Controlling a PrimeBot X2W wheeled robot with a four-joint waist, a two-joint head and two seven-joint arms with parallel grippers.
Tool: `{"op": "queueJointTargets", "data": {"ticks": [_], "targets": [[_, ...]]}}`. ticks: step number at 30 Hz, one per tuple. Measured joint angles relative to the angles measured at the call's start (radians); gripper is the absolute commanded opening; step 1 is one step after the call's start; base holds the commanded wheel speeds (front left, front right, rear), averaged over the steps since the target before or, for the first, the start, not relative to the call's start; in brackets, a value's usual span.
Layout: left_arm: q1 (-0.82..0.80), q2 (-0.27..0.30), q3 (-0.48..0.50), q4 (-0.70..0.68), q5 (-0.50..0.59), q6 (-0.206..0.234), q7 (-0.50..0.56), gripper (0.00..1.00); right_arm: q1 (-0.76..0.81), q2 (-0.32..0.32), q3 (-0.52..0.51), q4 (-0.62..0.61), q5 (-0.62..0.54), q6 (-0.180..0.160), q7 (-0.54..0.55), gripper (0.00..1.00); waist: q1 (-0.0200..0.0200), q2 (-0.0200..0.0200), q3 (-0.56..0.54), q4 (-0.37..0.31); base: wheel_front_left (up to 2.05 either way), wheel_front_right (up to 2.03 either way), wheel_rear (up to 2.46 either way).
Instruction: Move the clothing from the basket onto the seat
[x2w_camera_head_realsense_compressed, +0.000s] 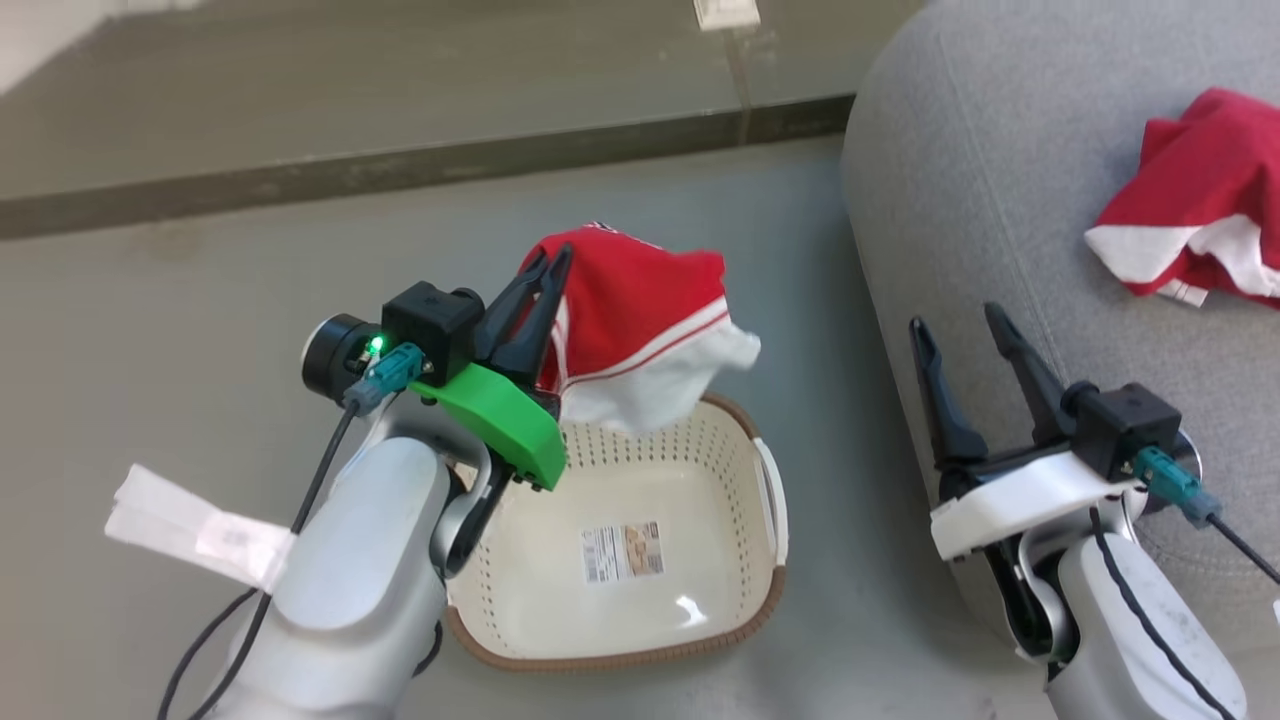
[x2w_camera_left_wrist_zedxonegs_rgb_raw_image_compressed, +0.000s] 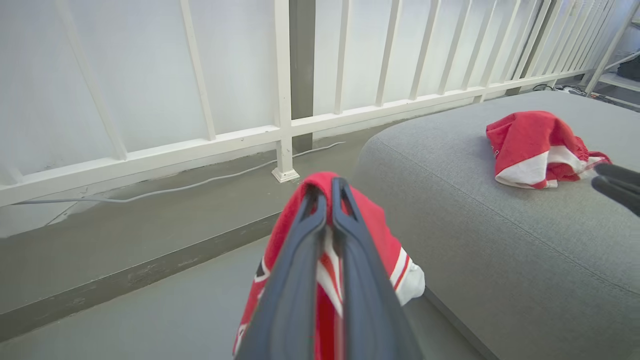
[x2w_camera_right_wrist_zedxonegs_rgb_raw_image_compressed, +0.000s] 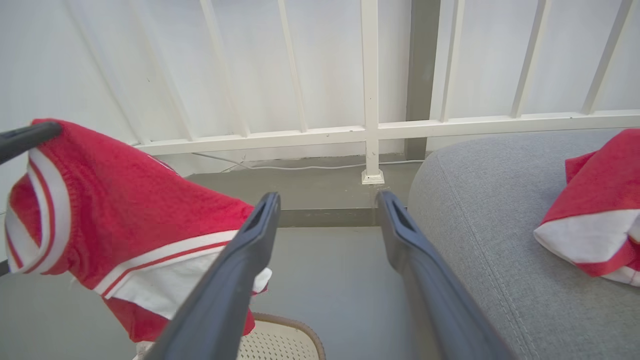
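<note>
Left hand (x2w_camera_head_realsense_compressed: 552, 255) clamped on garment (x2w_camera_head_realsense_compressed: 640, 320), which hangs limp beside its tips, over basket (x2w_camera_head_realsense_compressed: 770, 590); soft, light, floppy, so pinch a bunched fold; right hand (x2w_camera_head_realsense_compressed: 955, 320) spread, empty.

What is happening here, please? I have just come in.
A two-armed robot is moving clothes from a seat to a basket. Its left gripper is shut on a red-and-white garment, held up above the cream basket, whose visible floor holds just a label. A second garment lies on the grey seat. The right gripper is open and holds nothing, near the seat's edge.
</note>
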Motion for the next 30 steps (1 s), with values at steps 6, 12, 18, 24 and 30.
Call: {"op": "queueJointTargets", "data": {"ticks": [6, 12, 18, 24, 30], "targets": [[0.037, 0.002, 0.026, -0.116, -0.003, 0.0, -0.001, 0.0, 0.035, 0.001, 0.004, 0.004, 0.002, 0.004, 0.0, 1.0, 0.0, 0.0, -0.051, 0.012, 0.0, 0.0, 0.0], [0.087, 0.011, 0.036, -0.208, -0.003, 0.0, -0.003, 0.0, 0.054, 0.005, 0.021, 0.005, 0.006, 0.008, 0.0, 1.0, 0.0, 0.0, -0.087, 0.021, 0.0, 0.0, 0.0], [0.149, 0.017, 0.034, -0.271, -0.003, 0.0, -0.003, 0.0, 0.077, 0.008, 0.032, 0.003, 0.008, 0.008, 0.0, 1.0, 0.0, 0.0, -0.117, 0.027, 0.0, 0.0, 0.0], [0.219, 0.043, 0.032, -0.305, -0.004, 0.001, -0.003, 0.0, 0.104, 0.014, 0.045, 0.003, 0.01, 0.015, 0.001, 1.0, 0.0, 0.0, -0.148, 0.029, 0.0, 0.0, 0.0], [0.266, 0.049, 0.029, -0.334, -0.005, 0.006, -0.003, 0.0, 0.122, 0.016, 0.054, -0.004, 0.01, 0.015, 0.01, 1.0, 0.0, 0.0, -0.169, 0.028, 0.0, 0.0, 0.0]]}}
